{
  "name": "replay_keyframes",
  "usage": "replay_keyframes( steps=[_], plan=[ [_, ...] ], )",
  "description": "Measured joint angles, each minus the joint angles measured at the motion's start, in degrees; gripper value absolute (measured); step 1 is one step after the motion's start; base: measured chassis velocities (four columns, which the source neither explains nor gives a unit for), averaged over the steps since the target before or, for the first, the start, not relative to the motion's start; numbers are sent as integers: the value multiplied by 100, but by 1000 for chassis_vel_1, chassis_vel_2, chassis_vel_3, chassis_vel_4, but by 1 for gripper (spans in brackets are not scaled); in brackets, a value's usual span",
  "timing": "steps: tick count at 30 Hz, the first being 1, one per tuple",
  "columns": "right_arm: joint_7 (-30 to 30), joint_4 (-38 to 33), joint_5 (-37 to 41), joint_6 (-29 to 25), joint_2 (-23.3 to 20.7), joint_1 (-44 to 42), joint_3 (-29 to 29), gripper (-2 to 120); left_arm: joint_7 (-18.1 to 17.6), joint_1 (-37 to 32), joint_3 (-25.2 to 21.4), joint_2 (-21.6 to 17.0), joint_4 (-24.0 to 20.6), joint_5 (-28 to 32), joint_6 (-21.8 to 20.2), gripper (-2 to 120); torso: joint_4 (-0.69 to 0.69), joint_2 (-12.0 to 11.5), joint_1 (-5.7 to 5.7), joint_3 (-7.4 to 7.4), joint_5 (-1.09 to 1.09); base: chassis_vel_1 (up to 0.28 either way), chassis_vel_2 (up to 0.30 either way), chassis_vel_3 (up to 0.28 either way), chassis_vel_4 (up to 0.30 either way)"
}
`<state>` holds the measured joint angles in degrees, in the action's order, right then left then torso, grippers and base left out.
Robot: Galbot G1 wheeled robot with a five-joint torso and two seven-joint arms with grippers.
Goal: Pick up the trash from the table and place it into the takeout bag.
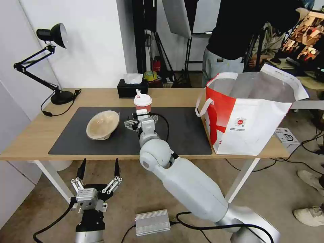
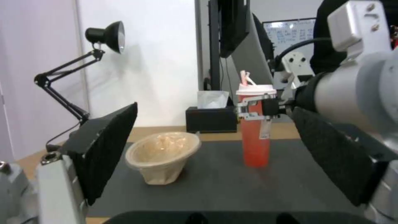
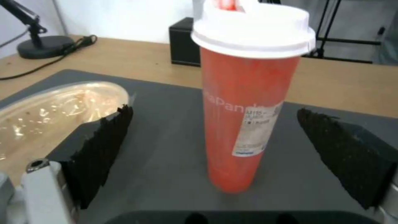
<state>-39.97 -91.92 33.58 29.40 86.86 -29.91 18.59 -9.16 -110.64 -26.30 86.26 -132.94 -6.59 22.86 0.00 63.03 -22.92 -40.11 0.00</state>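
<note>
red drink cup [image 3: 244, 118] upright on mat [image 3: 174, 155] | centred between right gripper [image 3: 215, 149] pads, no contact, jaws spread | left gripper [image 1: 98, 172] parked in front of table [image 1: 30, 135], above its top, spread

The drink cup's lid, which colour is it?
White, on a red drink cup; the lid shows best in the right wrist view.

The cup [image 3: 248, 105] is translucent red with a white lid [image 3: 253, 31] and a pale printed label [image 3: 257, 130]. The shallow bowl [image 1: 102, 125] is beige. The light-wood surface [image 1: 37, 131] carries a dark grey mat [image 1: 182, 131]. The takeout bag [image 1: 246, 125] is red and white, silver-lined, with a small round red logo [image 1: 240, 122]. Black pads line the right gripper's fingers [image 3: 104, 149].
</note>
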Motion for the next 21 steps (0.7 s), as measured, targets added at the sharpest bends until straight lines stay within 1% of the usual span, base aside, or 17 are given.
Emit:
replay_keyframes(
  steps=[9,16,21],
  plan=[
    [-16,278,-2,-1,106,100,-76,100,12,-8,25,24,-4,1,-4,100,0,0,0,0,0,0,0,0,0],
    [43,612,-14,-62,312,269,-111,100,14,-67,27,8,-32,-2,-4,100,1,0,0,0,0,0,0,0,0],
    [122,749,-25,-127,325,340,-114,100,16,-80,33,18,-32,-14,0,100,0,0,0,0,0,0,0,0,0]
  ],
)
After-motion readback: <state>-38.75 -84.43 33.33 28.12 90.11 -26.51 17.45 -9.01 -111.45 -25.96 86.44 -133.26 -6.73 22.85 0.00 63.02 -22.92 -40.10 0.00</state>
